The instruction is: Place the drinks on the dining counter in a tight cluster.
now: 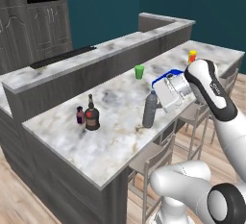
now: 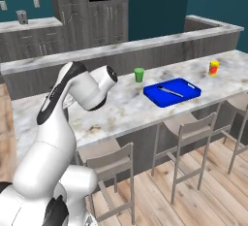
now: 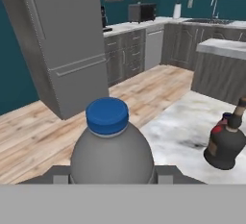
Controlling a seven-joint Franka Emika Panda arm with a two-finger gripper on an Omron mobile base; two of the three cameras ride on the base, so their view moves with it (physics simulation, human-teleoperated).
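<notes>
Looks like we're mid-carry: the gripper point(image 1: 158, 104) is part-closed around the water bottle point(image 1: 150, 109), upright at the near edge of the surface point(image 1: 72, 143). Next it needs sliding left, snug beside the brown bottle point(image 1: 91, 116) and tiny maroon bottle point(image 1: 79, 115). Red label there, but no readable writing.
</notes>
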